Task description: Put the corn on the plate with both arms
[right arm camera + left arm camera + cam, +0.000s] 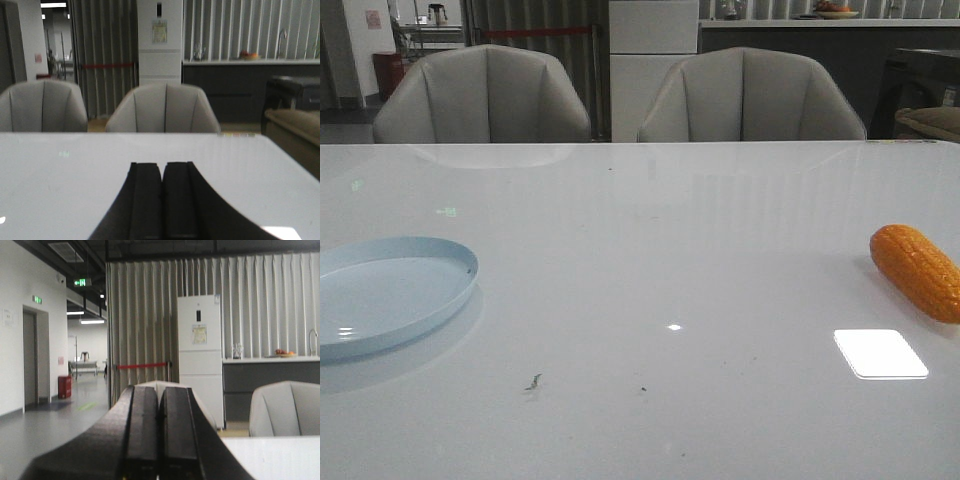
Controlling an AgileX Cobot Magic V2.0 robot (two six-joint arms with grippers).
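The orange corn (917, 270) lies on the white table at the far right, running diagonally toward the right edge. The pale blue plate (380, 292) sits at the left edge, partly cut off by the frame. Neither arm shows in the front view. In the left wrist view my left gripper (159, 392) is shut and empty, its two black fingers pressed together and pointing level over the room. In the right wrist view my right gripper (163, 167) is shut and empty above the table top. Neither wrist view shows the corn or the plate.
Two grey chairs (485, 95) (750, 95) stand behind the table's far edge. A bright window reflection (880, 353) lies on the table near the corn. Small dark specks (533, 382) mark the front middle.
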